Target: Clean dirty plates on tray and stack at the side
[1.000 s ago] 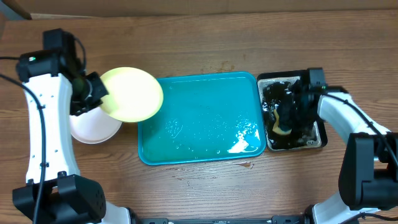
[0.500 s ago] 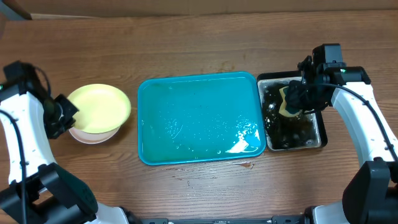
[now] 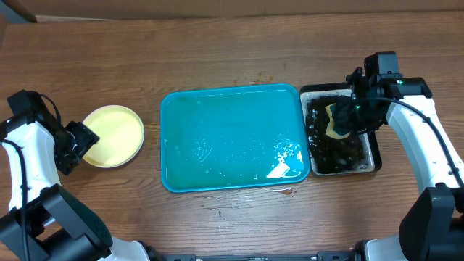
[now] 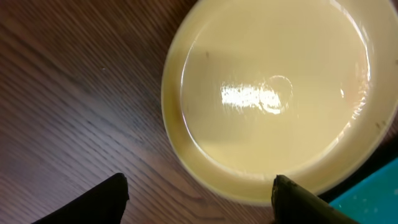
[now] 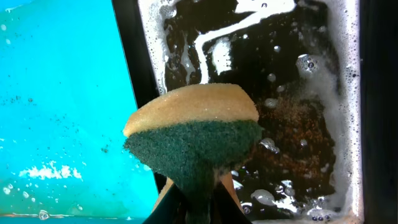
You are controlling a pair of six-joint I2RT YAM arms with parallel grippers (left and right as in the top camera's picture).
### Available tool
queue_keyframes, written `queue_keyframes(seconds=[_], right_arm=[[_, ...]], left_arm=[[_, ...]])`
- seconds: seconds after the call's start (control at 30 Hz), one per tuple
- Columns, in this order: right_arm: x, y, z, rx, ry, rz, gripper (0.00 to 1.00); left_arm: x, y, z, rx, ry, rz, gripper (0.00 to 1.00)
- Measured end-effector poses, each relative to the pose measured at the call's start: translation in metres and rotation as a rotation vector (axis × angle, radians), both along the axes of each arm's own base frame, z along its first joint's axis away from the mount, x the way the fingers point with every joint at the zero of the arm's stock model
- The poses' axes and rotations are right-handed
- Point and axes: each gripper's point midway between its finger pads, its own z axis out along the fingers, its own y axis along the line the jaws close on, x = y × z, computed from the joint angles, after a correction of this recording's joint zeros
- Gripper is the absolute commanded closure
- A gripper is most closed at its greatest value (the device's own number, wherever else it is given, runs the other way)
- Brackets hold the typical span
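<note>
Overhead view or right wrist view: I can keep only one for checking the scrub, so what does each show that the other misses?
Only overhead: the pale yellow plate at the left, with the open left gripper at its edge. Only right wrist: foam and brown grit in the black tray. Both: the sponge held by the right gripper, and the wet turquoise tray.

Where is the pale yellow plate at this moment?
In the overhead view, the pale yellow plate lies on a whitish plate at the robot's left, just left of the turquoise tray, with the open left claw at its left edge.
</note>
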Motion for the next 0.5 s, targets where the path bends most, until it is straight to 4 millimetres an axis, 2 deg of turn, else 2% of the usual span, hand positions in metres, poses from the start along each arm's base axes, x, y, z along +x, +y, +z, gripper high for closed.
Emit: queue_keyframes(seconds=[0.17, 0.2, 0.27, 0.37, 0.4, 0.47, 0.5], right_arm=[[0.003, -0.005, 0.0, -0.027, -0.01, -0.006, 0.89], [0.004, -0.006, 0.0, -0.035, -0.018, -0.008, 0.95], [0.011, -0.008, 0.001, -0.047, -0.045, -0.008, 0.96], [0.021, -0.008, -0.002, -0.049, -0.095, 0.005, 0.96], [0.022, -0.006, -0.007, -0.047, -0.105, 0.021, 0.91], [0.022, -0.005, -0.016, -0.048, -0.118, 0.043, 0.88], [0.021, -0.004, -0.023, -0.05, -0.124, 0.057, 0.88]], left_arm=[[0.003, -0.019, 0.001, -0.097, -0.027, -0.02, 0.2], [0.004, -0.026, 0.003, -0.122, -0.038, -0.033, 0.2], [0.008, -0.04, 0.009, -0.16, -0.062, -0.076, 0.2], [0.017, -0.069, 0.021, -0.197, -0.108, -0.199, 0.2], [0.019, -0.086, 0.025, -0.208, -0.115, -0.276, 0.19], [0.019, -0.11, 0.028, -0.23, -0.111, -0.378, 0.17], [0.018, -0.125, 0.029, -0.245, -0.098, -0.437, 0.03]])
